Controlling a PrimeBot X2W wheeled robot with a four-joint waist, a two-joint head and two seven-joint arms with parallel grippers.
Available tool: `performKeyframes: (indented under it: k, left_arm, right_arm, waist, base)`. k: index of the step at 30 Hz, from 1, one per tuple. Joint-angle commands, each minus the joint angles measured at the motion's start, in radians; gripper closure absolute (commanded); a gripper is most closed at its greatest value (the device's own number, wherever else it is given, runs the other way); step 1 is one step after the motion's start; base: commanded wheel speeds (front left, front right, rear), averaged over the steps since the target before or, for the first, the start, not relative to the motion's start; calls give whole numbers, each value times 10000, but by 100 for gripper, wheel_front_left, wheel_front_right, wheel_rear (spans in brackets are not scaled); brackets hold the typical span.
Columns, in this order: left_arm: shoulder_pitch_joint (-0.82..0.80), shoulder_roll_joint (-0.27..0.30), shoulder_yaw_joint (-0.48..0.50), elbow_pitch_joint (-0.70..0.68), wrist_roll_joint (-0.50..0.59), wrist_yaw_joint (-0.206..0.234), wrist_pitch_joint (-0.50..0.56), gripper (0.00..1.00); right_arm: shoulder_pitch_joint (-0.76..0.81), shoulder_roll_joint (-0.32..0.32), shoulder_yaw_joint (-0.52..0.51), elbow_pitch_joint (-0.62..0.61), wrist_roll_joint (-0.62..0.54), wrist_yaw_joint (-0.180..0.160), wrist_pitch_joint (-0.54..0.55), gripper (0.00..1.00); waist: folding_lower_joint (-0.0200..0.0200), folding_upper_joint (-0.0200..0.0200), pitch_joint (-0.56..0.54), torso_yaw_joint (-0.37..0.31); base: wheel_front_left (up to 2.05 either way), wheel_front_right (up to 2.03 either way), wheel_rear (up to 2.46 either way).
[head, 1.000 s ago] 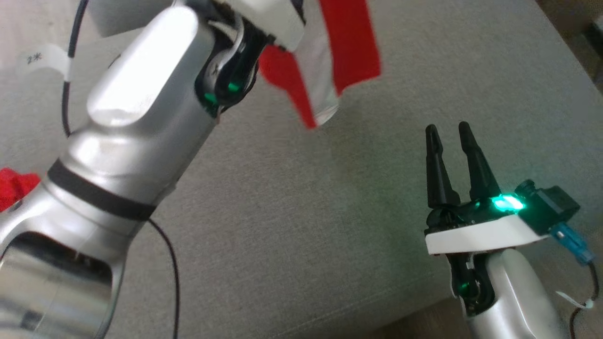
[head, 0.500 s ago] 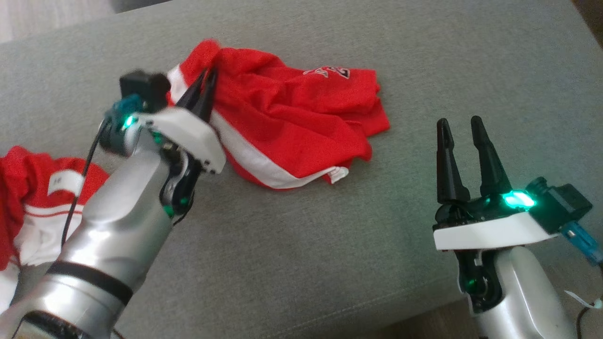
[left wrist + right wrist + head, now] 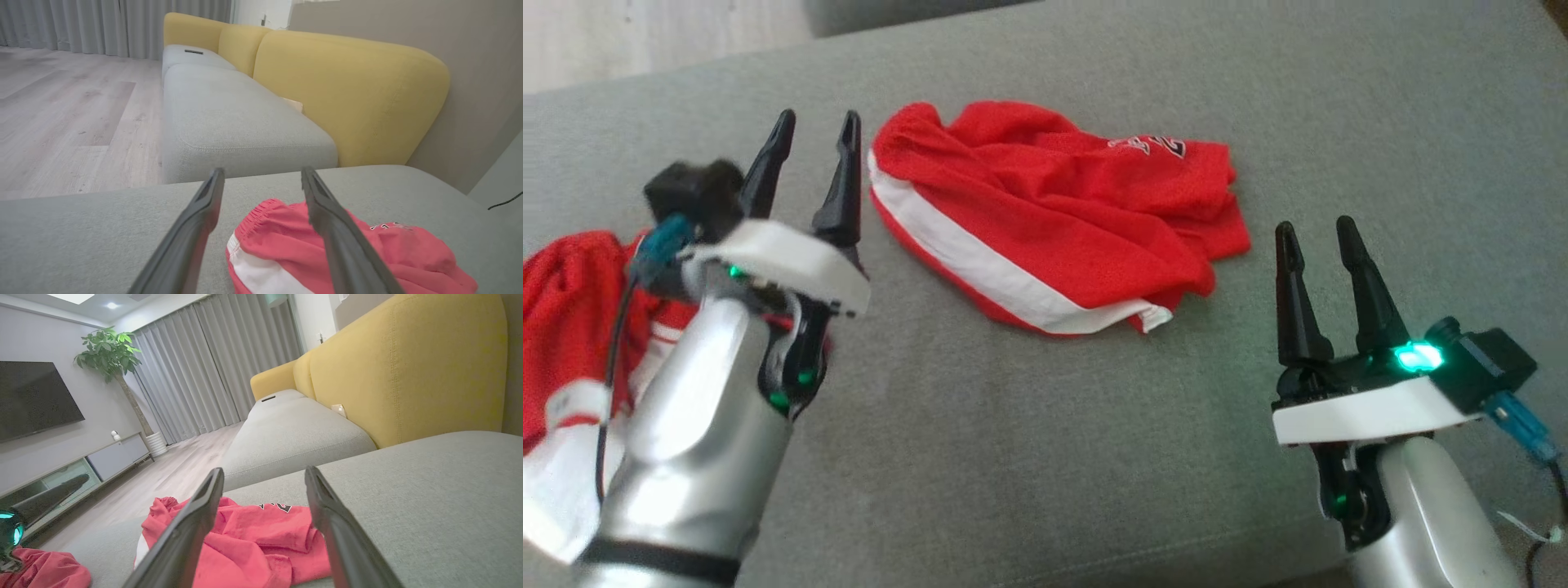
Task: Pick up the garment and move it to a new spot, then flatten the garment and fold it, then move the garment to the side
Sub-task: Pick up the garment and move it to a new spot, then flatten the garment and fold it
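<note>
Nearest, the left arm point(image 3: 703, 457) has drawn back toward the robot. Its jaws, pinched on the garment and holding it in the air a second ago, now stand apart and empty, fingers point(image 3: 841, 188) just beside the cloth but off it. The right jaws are apart and empty as before, fingers point(image 3: 1294, 302) near the garment's other end.

Between the two arms the garment point(image 3: 1054, 220) lies free on the grey seat point(image 3: 1013, 457), a crumpled heap with a white stripe point(image 3: 980, 261) along its near edge. I take this as the move to a new spot being done. Flattening comes next, and the folds are still bunched.

The head view shows both arms flanking the heap, and a second red garment point(image 3: 564, 294) lying under the left arm. The left wrist view adds a gathered waistband point(image 3: 261, 208) at the end nearest those jaws, a likely place to grip. The right wrist view shows the printed end point(image 3: 274, 507) facing the right jaws, and farther off a yellow backrest point(image 3: 404, 367), a TV point(image 3: 32, 400) and a plant point(image 3: 108, 355).
</note>
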Motion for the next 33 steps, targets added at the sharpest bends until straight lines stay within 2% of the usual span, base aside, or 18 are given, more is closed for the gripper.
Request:
performKeyframes:
  k: [1,7,17,27,33]
  left_arm:
    - [3,180,653,-624,186,-55,-121,0]
    - [1953,-98,1769,-2291,1350,-307,-121,0]
    - [4691,-1205,3002,-3745,2771,-733,-121,0]
    - [4941,-1683,3470,-3844,3372,-1122,-122,0]
    - [4757,-1754,3511,-3712,3431,-1270,-122,0]
  right_arm:
    - [-23,-35,136,-293,-97,-7,-107,0]
    - [361,-35,-74,-206,-305,-7,-107,0]
    - [993,-35,-388,-78,-626,-7,-107,0]
    - [1069,-35,-438,89,-726,-7,-107,0]
    - [947,-35,162,1481,-494,-7,-107,0]
  waist:
    - [1,0,-254,254]
    - [1,0,-753,766]
    - [1,0,-1185,1239]
    - [1,0,-1064,1408]
    - [1,0,-849,1594]
  base:
    - [0,0,0]
    - [0,0,0]
    - [0,0,0]
    - [0,0,0]
    - [0,0,0]
